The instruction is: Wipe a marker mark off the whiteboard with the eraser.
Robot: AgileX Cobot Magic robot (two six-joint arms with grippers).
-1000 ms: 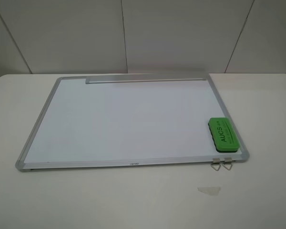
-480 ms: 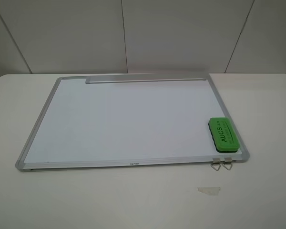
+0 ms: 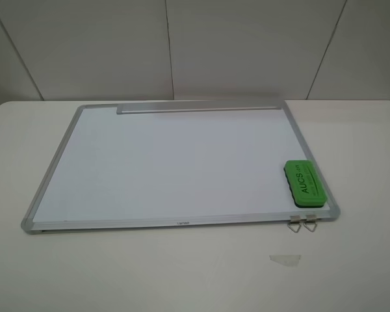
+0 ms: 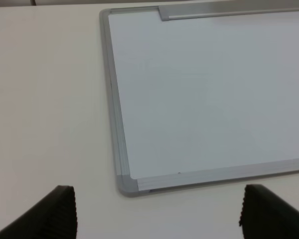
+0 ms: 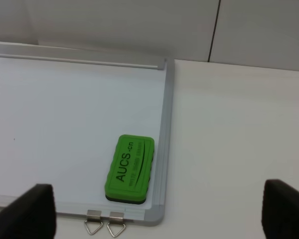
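The whiteboard (image 3: 169,162) lies flat on the table, its silver-grey frame all in view. On its near right corner rests the green eraser (image 3: 304,184), lettering "AUCS" up; the right wrist view shows the eraser (image 5: 130,168) beside the board's right frame. No marker mark shows on the white surface in any view. My left gripper (image 4: 162,219) is open, hovering off the board's near left corner (image 4: 127,183). My right gripper (image 5: 157,214) is open too, held back from the eraser. Neither gripper appears in the exterior view.
A grey tray strip (image 3: 198,107) runs along the board's far edge. Two metal clips (image 3: 302,224) hang off the near edge by the eraser. A clear scrap of tape (image 3: 285,259) lies on the white table (image 3: 364,143) in front of them.
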